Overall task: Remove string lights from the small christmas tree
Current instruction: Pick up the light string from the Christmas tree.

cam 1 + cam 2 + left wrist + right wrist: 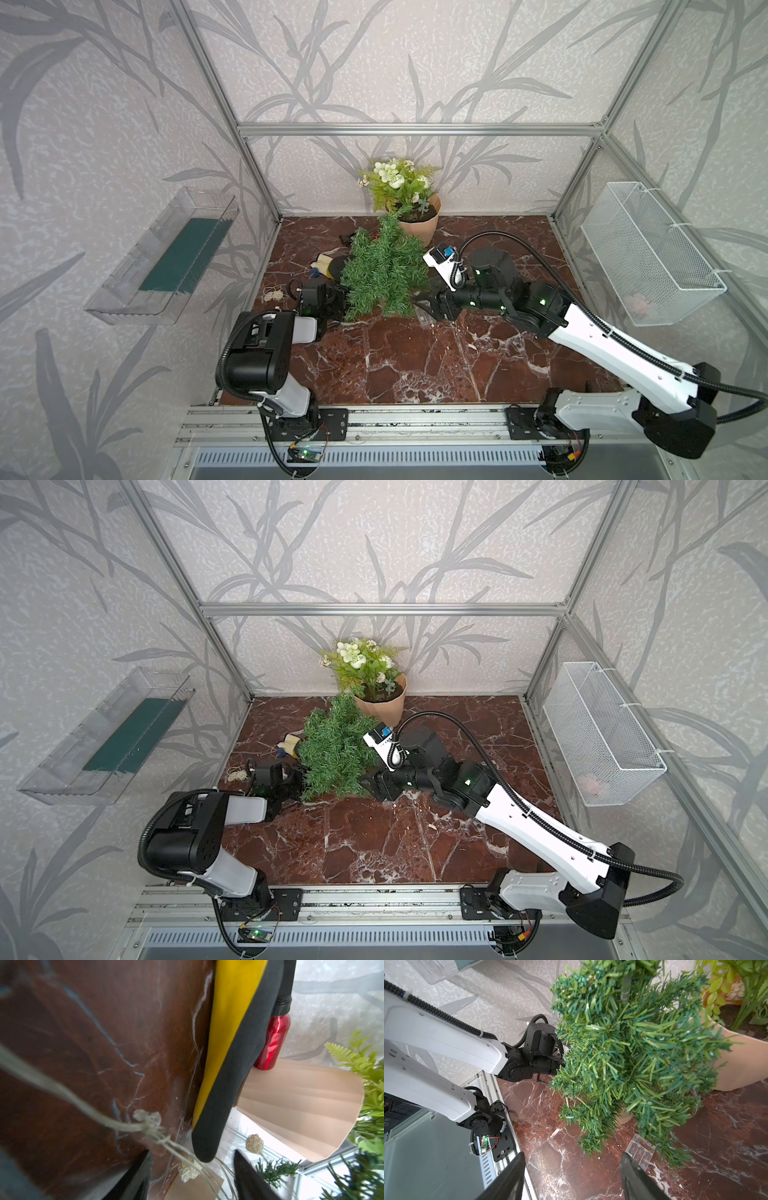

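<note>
Marble tabletop (415,365) — small christmas tree (384,270)

Two near-equal overhead views; wrist cameras close, seemingly low, beside the tree (384,270).

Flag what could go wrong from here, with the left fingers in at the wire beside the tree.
1. The string lights run between the fingers of the open left gripper, with the yellow-and-black flat object close by: closing may pinch that too.
2. The wire leads toward the small christmas tree, beside the flower pot: a hard pull could tip the tree.
3. The clear box lies under low branches near the open right gripper: it may snag.
</note>
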